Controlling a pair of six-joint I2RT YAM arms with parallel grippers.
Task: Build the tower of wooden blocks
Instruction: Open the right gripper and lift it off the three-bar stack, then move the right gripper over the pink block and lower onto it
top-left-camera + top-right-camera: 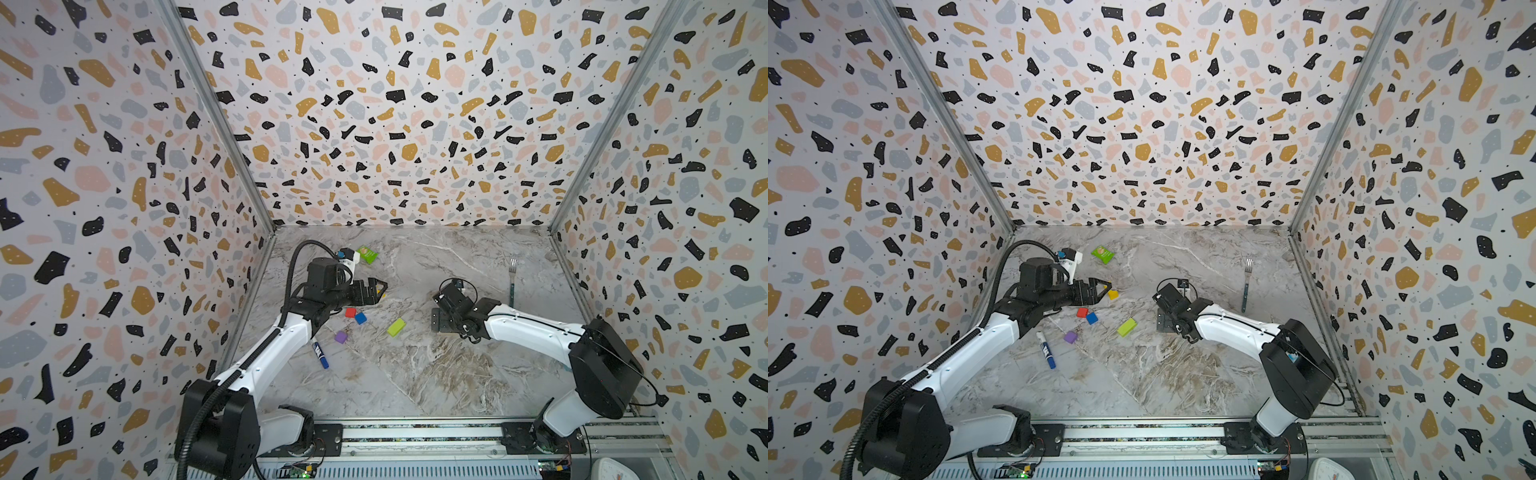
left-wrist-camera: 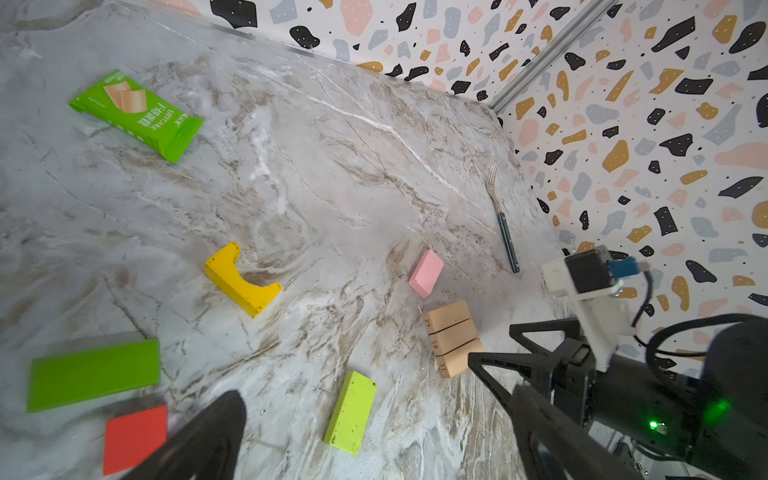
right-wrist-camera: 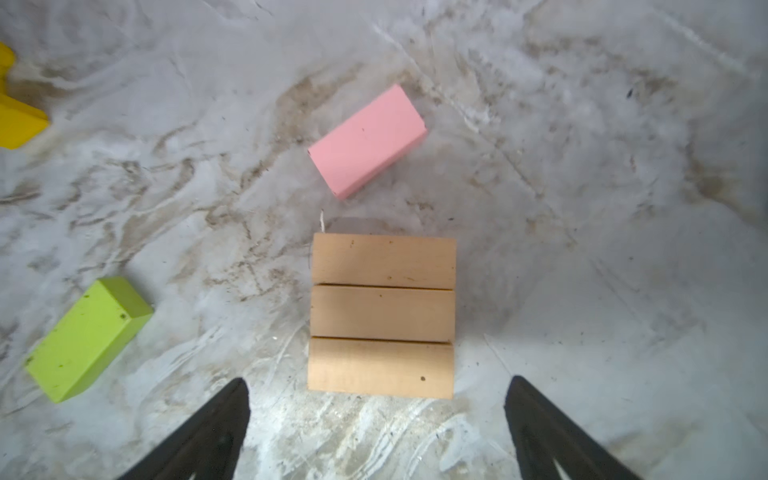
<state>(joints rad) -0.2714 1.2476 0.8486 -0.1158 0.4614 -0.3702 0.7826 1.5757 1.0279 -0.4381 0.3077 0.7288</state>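
Note:
Three tan bars (image 3: 382,316) lie side by side on the marble, just ahead of my right gripper (image 3: 378,399), which hangs open above them with nothing between its fingers. Beyond them lies a pink bar (image 3: 368,141), with a lime bar (image 3: 87,338) off to one side. In both top views the right gripper (image 1: 440,322) hides the tan bars. My left gripper (image 1: 376,291) is open and empty over a yellow arch (image 1: 1113,294). A red cube (image 1: 350,312), a blue cube (image 1: 360,318) and a purple cube (image 1: 340,337) sit near it. A green bar (image 2: 93,374) shows in the left wrist view.
A flat green packet (image 1: 368,254) lies at the back left. A fork (image 1: 513,282) rests near the right wall and a blue-capped marker (image 1: 320,353) lies beside the left arm. Patterned walls close in the table on three sides.

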